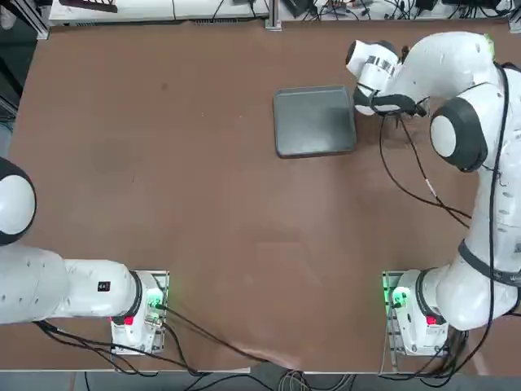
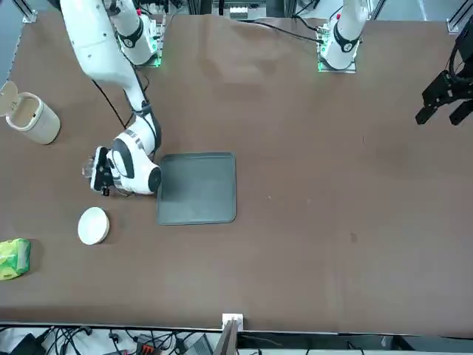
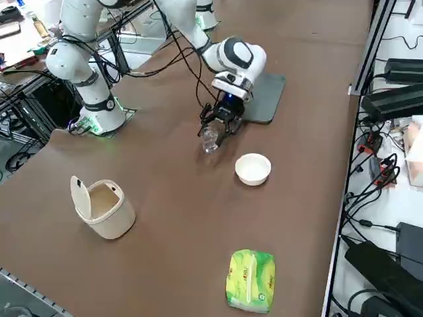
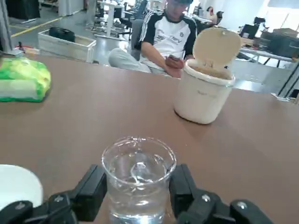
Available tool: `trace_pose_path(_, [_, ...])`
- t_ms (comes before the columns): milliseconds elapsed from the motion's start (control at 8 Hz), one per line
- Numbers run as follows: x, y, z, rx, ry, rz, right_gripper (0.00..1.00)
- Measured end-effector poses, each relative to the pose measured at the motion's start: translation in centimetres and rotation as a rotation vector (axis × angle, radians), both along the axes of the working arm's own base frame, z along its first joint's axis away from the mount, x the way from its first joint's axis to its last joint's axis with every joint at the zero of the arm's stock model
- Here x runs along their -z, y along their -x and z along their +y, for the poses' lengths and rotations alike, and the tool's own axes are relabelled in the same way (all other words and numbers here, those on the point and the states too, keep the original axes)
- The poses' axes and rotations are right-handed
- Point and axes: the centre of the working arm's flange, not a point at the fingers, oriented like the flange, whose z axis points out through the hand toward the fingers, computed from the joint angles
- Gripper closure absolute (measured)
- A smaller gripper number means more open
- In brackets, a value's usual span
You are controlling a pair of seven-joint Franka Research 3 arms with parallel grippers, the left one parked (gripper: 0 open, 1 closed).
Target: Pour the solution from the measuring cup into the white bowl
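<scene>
Brown rectangular table. On it: flat dark grey tray, small round white bowl. Also: cream lidded jug, green packet.

Right arm reaching across the table, elbow raised, forearm angled down toward the tabletop. Right gripper low over the surface with its two black fingers closed against the sides of the measuring cup, which stands upright between them.

Cup: base cut off by the wrist view's edge; hidden under the arm in the top view.
Bowl: only part of the rim shows in the wrist view.
Gripper: mostly hidden under the arm in the top view.
</scene>
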Motion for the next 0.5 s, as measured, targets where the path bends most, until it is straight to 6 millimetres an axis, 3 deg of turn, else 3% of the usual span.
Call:
trace_pose_path(250, [-2.9, -1.6, 0.7, -0.095, 0.017, 0.017, 0.26])
trace_pose_path(500, [-3.4, -2.4, 1.3, -0.176, 0.036, 0.034, 0.26])
